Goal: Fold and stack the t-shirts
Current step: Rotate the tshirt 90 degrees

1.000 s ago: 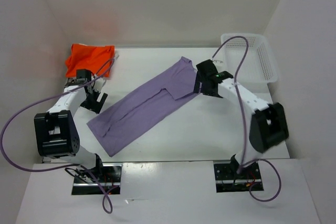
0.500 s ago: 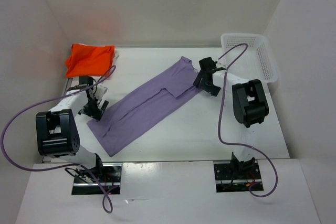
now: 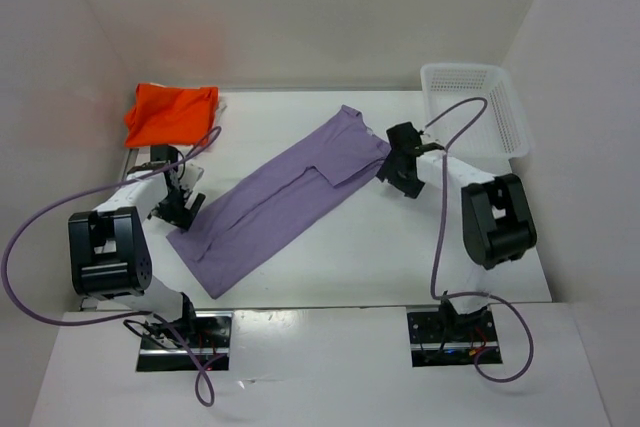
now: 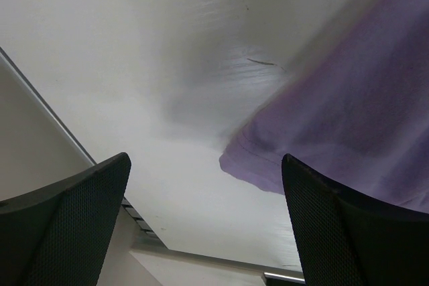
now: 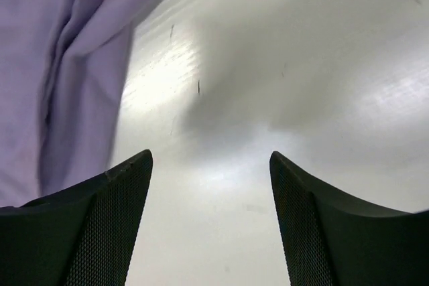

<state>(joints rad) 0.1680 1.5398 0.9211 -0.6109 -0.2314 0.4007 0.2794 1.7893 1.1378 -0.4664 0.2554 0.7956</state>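
Since the purple shirt point(image 3: 280, 202) lies diagonally, left claw point(image 3: 180, 212) and right claw point(image 3: 392, 173) sit spread, empty, beside opposite ends.

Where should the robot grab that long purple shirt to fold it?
Probably its two end corners. The purple shirt lies flat in a long diagonal strip, so the left gripper could pinch the near hem corner from the left, the right gripper the far end from the right.

Right claw point(image 3: 402, 173) off purple shirt point(image 3: 280, 202), apparently released; left claw point(image 3: 180, 209) nearer it.
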